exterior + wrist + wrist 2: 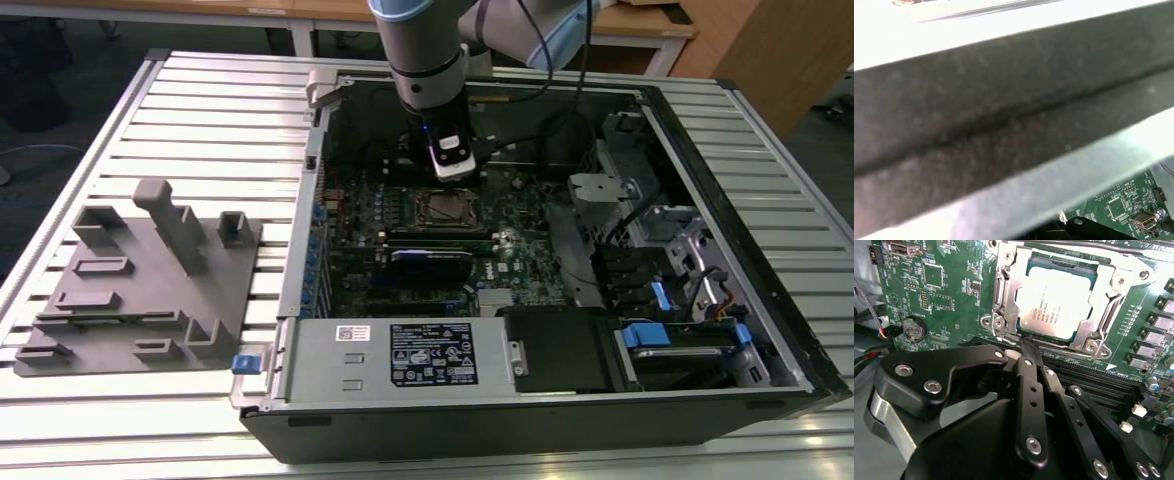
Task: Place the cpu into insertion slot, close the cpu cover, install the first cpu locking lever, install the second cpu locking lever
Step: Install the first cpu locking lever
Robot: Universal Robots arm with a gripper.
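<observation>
Silvery cpu (pixel 1056 300) seated in insertion slot (pixel 1069 261), cpu cover (pixel 1104 295) lowered; gripper (pixel 1029 347), pressed together, at the cover's edge; levers' latching unclear.

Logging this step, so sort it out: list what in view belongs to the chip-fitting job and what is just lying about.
Job in hand:
chip, seated; metal cover, lying flat over it; pincer, tip at the cover's edge.

Lying about:
coin battery; grey holder block, at the exterior view's left; power supply box.
</observation>
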